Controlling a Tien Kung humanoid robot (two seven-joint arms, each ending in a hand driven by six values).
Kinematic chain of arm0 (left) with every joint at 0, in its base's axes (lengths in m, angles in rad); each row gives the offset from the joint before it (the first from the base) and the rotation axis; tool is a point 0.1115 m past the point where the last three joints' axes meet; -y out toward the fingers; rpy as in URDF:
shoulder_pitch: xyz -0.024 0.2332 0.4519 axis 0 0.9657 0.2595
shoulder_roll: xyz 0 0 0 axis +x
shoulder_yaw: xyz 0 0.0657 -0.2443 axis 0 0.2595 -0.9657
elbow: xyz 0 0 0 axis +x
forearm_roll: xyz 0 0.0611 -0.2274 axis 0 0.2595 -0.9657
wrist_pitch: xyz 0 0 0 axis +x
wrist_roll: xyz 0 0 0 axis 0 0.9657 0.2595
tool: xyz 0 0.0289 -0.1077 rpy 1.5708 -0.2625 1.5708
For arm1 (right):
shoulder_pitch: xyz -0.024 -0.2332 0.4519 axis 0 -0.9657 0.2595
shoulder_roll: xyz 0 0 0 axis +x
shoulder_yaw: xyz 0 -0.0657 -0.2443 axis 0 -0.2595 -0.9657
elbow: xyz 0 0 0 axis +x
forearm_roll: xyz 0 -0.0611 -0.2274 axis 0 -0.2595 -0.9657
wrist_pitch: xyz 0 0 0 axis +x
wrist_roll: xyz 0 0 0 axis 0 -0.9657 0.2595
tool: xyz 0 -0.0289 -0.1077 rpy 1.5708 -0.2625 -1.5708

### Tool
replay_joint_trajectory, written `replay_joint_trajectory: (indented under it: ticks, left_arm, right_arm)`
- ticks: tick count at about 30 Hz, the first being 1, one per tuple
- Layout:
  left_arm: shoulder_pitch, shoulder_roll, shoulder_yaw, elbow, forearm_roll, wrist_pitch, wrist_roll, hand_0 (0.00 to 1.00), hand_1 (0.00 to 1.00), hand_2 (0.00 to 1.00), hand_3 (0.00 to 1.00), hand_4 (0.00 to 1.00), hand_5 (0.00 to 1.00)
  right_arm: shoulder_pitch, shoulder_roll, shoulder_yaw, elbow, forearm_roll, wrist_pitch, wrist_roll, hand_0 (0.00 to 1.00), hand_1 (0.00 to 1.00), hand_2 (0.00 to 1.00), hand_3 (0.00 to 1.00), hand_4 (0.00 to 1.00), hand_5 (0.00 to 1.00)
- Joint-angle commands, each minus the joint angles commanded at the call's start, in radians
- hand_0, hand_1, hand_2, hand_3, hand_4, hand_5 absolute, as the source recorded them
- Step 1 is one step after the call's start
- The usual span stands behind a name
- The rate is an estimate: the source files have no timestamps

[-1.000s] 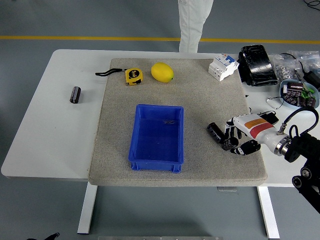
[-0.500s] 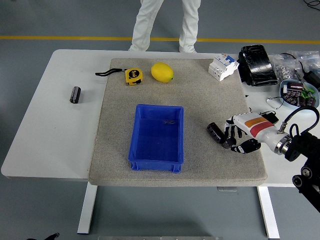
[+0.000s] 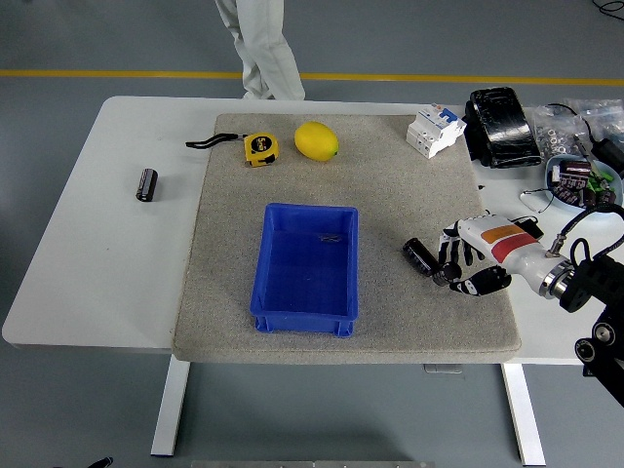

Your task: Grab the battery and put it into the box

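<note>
You're in a lab or workshop bay: grey sealed floor (image 3: 117, 39) with a yellow line (image 3: 97, 74) behind the white table (image 3: 88, 263). On the table, a circuit breaker (image 3: 434, 130), tape measure (image 3: 259, 148), and at its right end a parts bowl (image 3: 575, 181) and cables (image 3: 575, 122).

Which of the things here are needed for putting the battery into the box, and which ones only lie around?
Belong to the job:
- battery in the right hand
- blue box

Only lying about:
- second battery at the table's left
- tape measure
- lemon
- white breaker
- black pouch
</note>
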Motion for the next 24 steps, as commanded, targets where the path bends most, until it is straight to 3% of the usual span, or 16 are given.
replay_joint_trajectory:
  ticks: [7, 14, 18, 24]
  left_arm:
    - [0.0, 0.002, 0.002, 0.001, -0.005, 0.002, -0.003, 0.71, 0.661, 0.784, 0.788, 0.757, 0.779]
    - [-0.004, 0.003, 0.004, 0.0, -0.003, 0.001, -0.003, 0.709, 0.66, 0.783, 0.788, 0.758, 0.779]
    - [-0.005, 0.004, 0.005, 0.0, -0.004, 0.003, -0.004, 0.708, 0.658, 0.782, 0.788, 0.758, 0.779]
    - [-0.007, 0.007, 0.006, -0.001, -0.002, 0.004, -0.004, 0.708, 0.654, 0.779, 0.787, 0.759, 0.779]
  right_arm:
    - [0.03, -0.004, 0.005, 0.029, 0.037, 0.009, -0.006, 0.226, 0.27, 0.353, 0.397, 0.915, 0.002]
    - [0.155, 0.036, -0.032, 0.048, 0.048, 0.01, -0.005, 0.223, 0.269, 0.352, 0.397, 0.915, 0.002]
    - [0.23, 0.058, -0.073, 0.062, 0.062, 0.005, -0.007, 0.222, 0.268, 0.352, 0.395, 0.915, 0.002]
    - [0.351, 0.097, -0.224, 0.082, 0.07, -0.011, -0.004, 0.23, 0.28, 0.365, 0.41, 0.921, 0.002]
